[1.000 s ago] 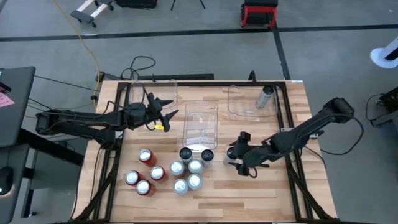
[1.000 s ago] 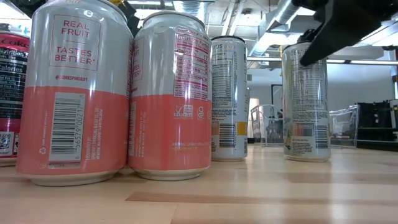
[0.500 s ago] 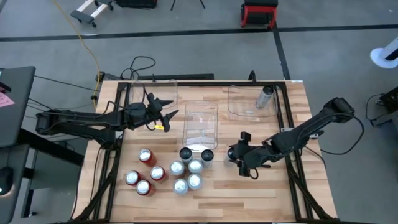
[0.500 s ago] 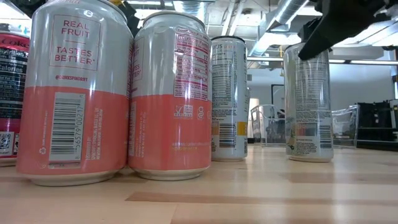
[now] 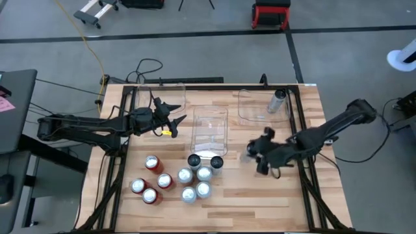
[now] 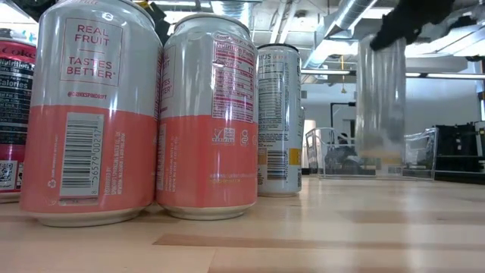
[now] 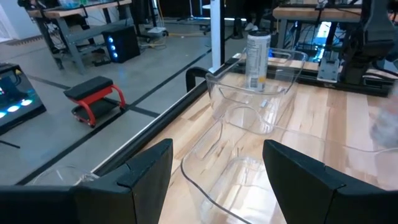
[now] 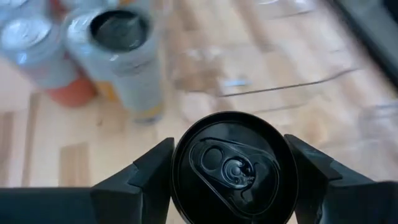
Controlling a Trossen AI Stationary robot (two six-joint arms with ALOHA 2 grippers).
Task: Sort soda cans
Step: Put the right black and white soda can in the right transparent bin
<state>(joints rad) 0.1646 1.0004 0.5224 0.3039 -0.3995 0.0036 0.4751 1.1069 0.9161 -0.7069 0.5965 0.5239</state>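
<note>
Clearly one can is off the table: the right gripper has its fingers clamped on either side of a black-topped can, seen straight down from the wrist, and the low view shows that can blurred and clear of the wood. From above, gripper and can sit toward the right side of the table, just right of the standing cluster.

That cluster stands near the front edge, left of centre — red cans on its left, silver ones in the middle, two dark-topped ones at its back, beside the middle bin. Another can already stands in the bin at the back right corner; it looks like the same sort, though its colour is hard to read.

So the step in hand is the carry, with the pick apparently done. Judging by that, the next move calls for taking the held can toward the back right bin, over its clear wall, and lowering it upright beside the one inside — without knocking that one — before letting go.

The left gripper waits near the back left, fingers spread and holding nothing, facing the bins.
</note>
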